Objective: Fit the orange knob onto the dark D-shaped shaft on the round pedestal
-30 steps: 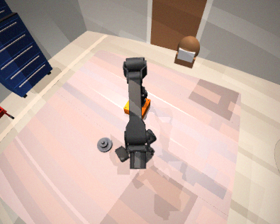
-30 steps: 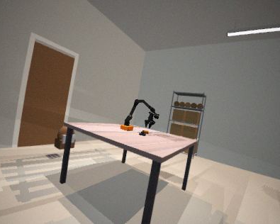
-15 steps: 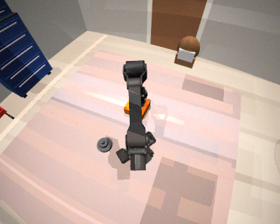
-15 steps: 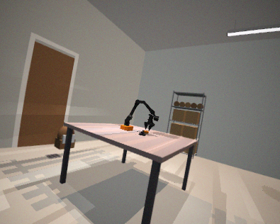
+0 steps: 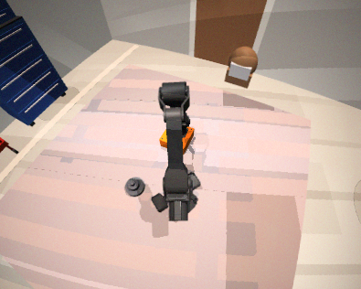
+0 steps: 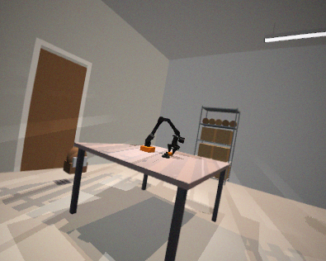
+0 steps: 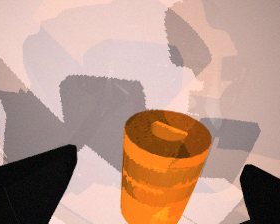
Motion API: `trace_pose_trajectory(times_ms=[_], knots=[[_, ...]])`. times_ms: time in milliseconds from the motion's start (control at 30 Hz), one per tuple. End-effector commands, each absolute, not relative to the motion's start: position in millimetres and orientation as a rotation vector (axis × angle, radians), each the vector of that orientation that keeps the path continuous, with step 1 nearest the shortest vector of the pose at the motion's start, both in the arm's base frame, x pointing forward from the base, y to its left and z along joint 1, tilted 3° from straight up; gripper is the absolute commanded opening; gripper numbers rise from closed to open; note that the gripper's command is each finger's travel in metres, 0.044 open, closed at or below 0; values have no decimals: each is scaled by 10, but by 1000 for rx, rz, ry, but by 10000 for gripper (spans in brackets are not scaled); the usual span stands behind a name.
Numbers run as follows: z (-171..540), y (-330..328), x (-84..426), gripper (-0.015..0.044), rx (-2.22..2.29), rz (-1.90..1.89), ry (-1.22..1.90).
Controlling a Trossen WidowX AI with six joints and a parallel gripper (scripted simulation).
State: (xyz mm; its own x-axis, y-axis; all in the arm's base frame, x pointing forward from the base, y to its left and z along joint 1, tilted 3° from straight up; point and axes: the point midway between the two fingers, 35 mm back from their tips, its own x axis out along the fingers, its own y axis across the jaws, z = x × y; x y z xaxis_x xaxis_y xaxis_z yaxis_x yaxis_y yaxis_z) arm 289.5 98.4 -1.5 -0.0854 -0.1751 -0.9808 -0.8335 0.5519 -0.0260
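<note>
The orange knob [image 7: 161,175] [image 6: 170,154] lies on its side on the table. In the wrist view, its end with the D-shaped hole faces the top of the picture. It is hidden under the arm in the top view. My gripper [image 7: 163,167] [image 5: 176,202] is open and empty, with one finger on each side of the knob and a gap on both sides. The dark round pedestal [image 5: 134,188] [image 6: 166,156] stands left of the gripper in the top view, its shaft [image 5: 133,182] upright and bare. The pedestal is out of the wrist view.
The table top [image 5: 102,229] [image 6: 196,169] carries everything. The arm's orange base block [image 5: 187,136] [image 6: 147,149] stands behind the gripper. A blue drawer cabinet [image 5: 25,69], a brown door [image 6: 57,111] and a shelf rack [image 6: 216,125] stand away from the table.
</note>
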Motion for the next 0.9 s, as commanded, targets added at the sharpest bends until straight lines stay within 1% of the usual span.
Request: trace_pose_trajectory(times_ms=[0, 167, 400, 433, 767, 867], knots=[[-93, 971, 2885, 440, -885, 689, 1593], [-149, 968, 2880, 440, -885, 689, 1594], [-149, 968, 2880, 256, -885, 689, 1594], [-149, 968, 2880, 240, -885, 689, 1594], [-149, 968, 2880, 240, -885, 689, 1594], [-149, 968, 2880, 220, -885, 689, 1594]])
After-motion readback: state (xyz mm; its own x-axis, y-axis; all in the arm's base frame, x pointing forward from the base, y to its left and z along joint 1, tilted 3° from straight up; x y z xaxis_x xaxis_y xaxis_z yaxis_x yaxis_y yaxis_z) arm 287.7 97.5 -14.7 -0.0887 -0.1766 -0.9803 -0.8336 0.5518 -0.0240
